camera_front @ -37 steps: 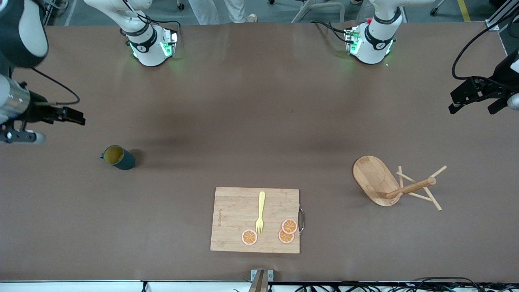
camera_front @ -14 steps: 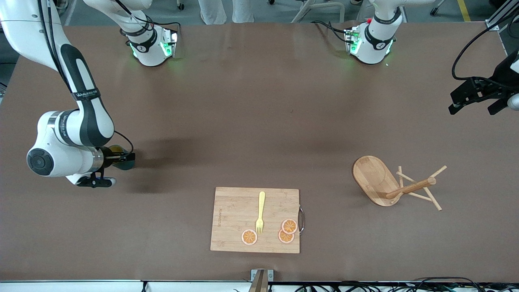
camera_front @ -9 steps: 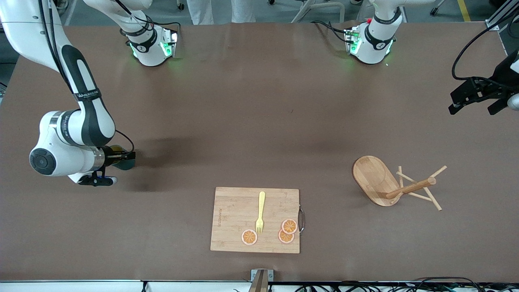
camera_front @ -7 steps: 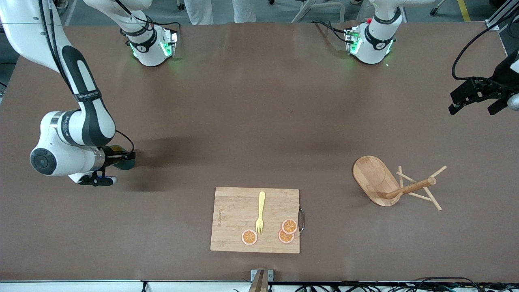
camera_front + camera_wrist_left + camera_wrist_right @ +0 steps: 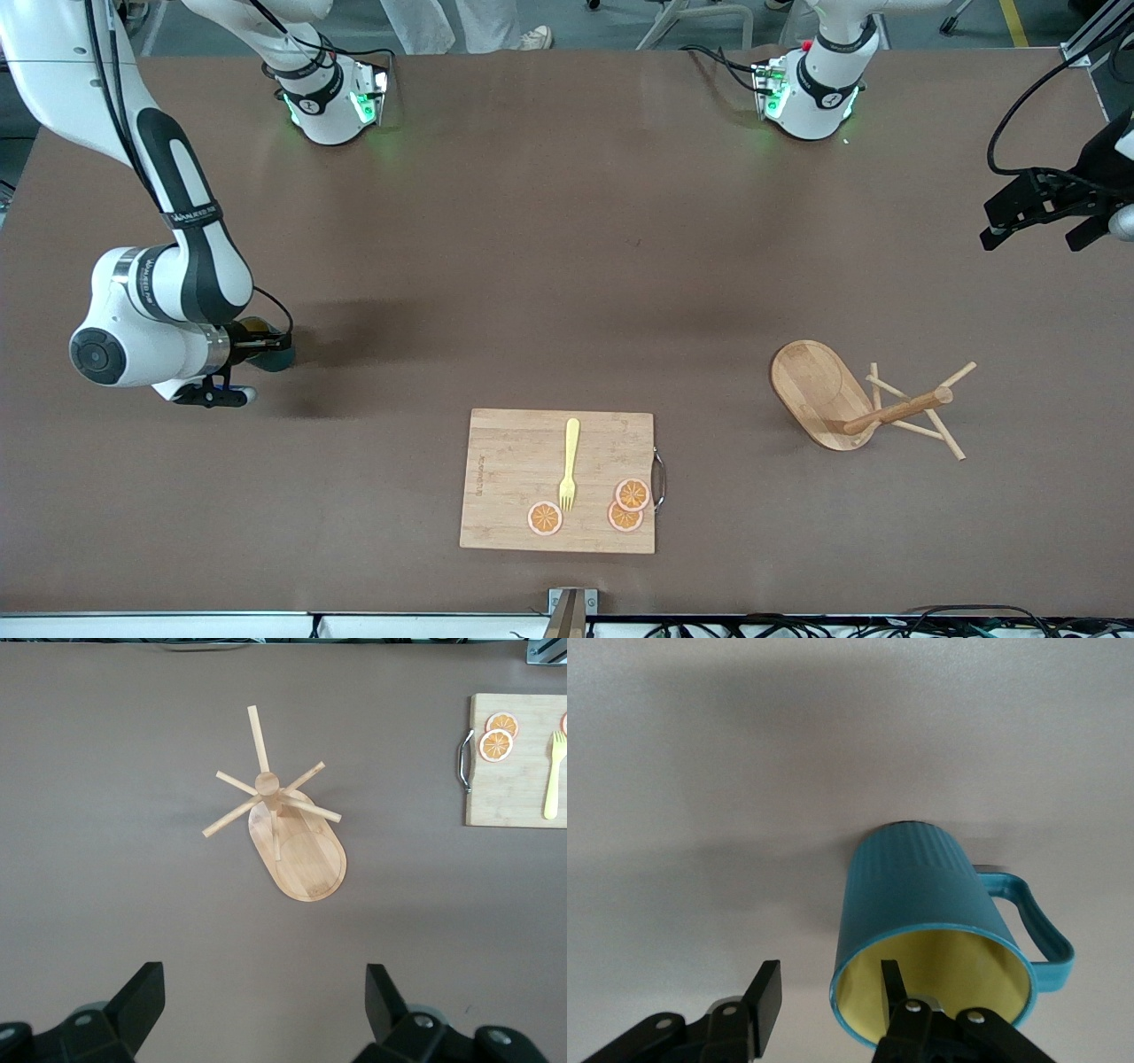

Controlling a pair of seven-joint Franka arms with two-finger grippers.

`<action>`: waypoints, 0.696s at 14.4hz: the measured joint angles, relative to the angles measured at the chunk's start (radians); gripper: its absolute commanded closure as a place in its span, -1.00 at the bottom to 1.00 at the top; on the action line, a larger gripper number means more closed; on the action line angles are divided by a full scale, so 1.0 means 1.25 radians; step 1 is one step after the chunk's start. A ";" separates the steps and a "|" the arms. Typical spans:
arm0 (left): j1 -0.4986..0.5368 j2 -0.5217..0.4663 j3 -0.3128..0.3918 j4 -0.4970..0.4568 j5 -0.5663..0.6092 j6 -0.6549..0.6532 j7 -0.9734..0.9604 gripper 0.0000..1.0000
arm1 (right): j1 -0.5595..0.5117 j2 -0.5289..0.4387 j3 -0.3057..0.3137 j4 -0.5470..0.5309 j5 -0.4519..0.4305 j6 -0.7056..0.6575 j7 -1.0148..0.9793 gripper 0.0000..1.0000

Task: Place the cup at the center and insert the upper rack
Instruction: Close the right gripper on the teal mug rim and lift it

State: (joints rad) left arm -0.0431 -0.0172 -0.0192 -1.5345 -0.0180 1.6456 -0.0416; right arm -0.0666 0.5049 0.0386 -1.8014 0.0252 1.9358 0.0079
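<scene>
Teal cup (image 5: 921,904), yellow inside, upright

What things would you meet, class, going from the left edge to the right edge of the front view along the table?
Right pincer at the cup → cutting board → fork → orange slices → mug tree → left pincer.

Even overhead light; soft shadows and faint glare streaks on the matte brown worktop (image 5: 549,266); all views sharp.
</scene>
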 measured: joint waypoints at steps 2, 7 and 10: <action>0.000 0.000 0.000 0.000 0.000 0.000 0.000 -1.00 | 0.000 0.001 0.000 0.000 0.000 0.000 0.000 0.42; 0.000 0.000 0.000 0.000 0.000 0.000 0.000 -1.00 | 0.002 0.001 0.001 0.000 0.000 0.000 0.000 0.99; 0.000 0.000 0.000 0.000 0.000 0.000 0.000 -1.00 | 0.002 -0.001 0.001 0.005 -0.004 -0.003 0.000 0.99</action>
State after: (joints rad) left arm -0.0431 -0.0172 -0.0193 -1.5345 -0.0179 1.6456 -0.0416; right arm -0.0645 0.5042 0.0393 -1.7957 0.0207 1.9321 0.0083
